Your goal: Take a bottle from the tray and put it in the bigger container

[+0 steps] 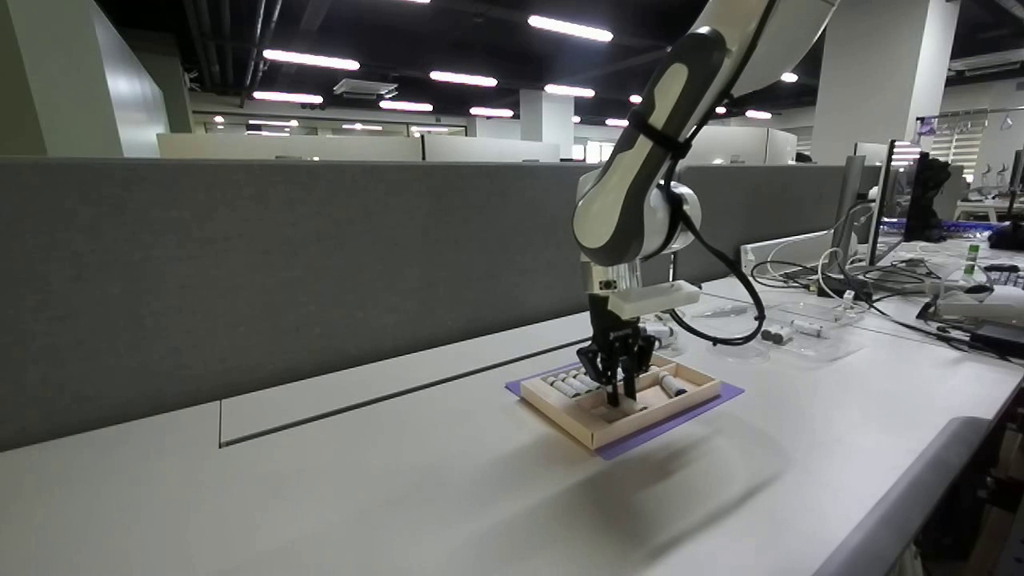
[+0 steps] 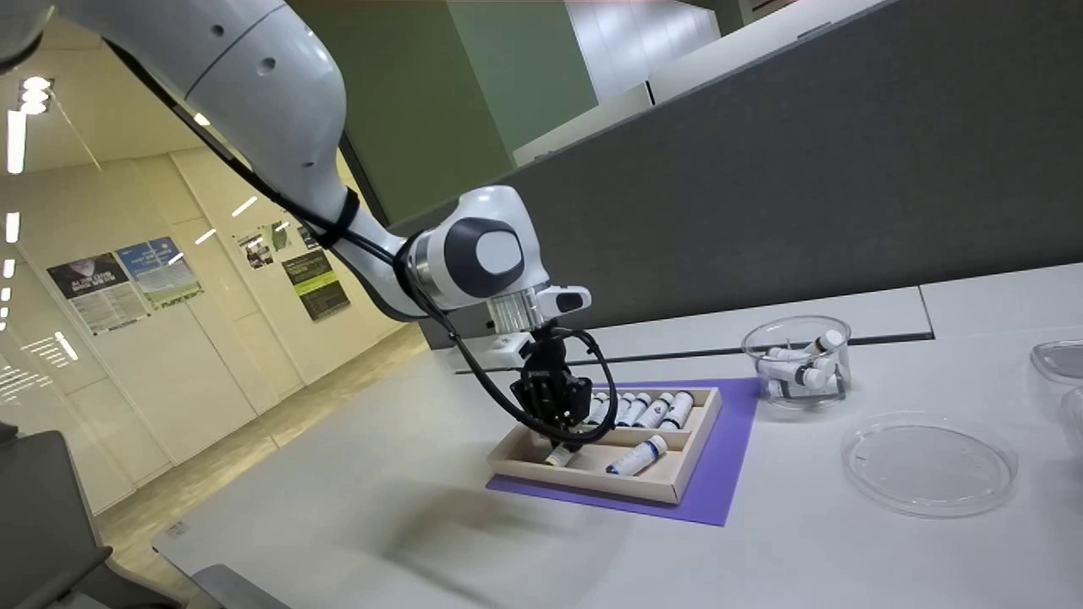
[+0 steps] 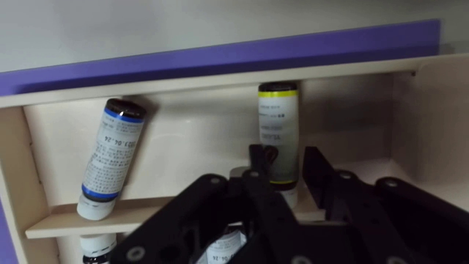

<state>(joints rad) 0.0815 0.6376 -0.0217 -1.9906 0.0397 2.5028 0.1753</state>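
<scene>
The counter [image 1: 320, 512] supports all items. The arm [image 2: 279, 110] enters from 10 o'clock in an exterior view and reaches down to the tray. The purple sheet [image 2: 715, 474] lies flat on the counter beneath the tray and projects beyond it at 3 o'clock. The tray [image 2: 584, 480] is shallow, tan and rectangular; a lengthwise divider [image 3: 73, 225] separates its compartments.

The container [image 2: 787, 326], round and clear, stands upright at 2 o'clock from the tray, near the sheet, and holds several bottles. A clear dish [image 2: 929, 465] lies at 3 o'clock from the tray, apart from it.

The gripper [image 3: 285, 156] points down into the compartment on the divider's 6 o'clock side. Its fingers are spread, one on each side of the yellow-banded bottle [image 3: 279, 126]. A narrow gap shows at the bottle's 3 o'clock side in the wrist view; contact at 9 o'clock cannot be determined. This bottle lies on its side in the tray, cap toward the divider.

The blue-banded bottle [image 3: 113, 157] lies in the same compartment, at 9 o'clock in the wrist view, cap toward 7 o'clock. A row of bottles [image 2: 653, 410] occupies the compartment on the divider's 12 o'clock side.
</scene>
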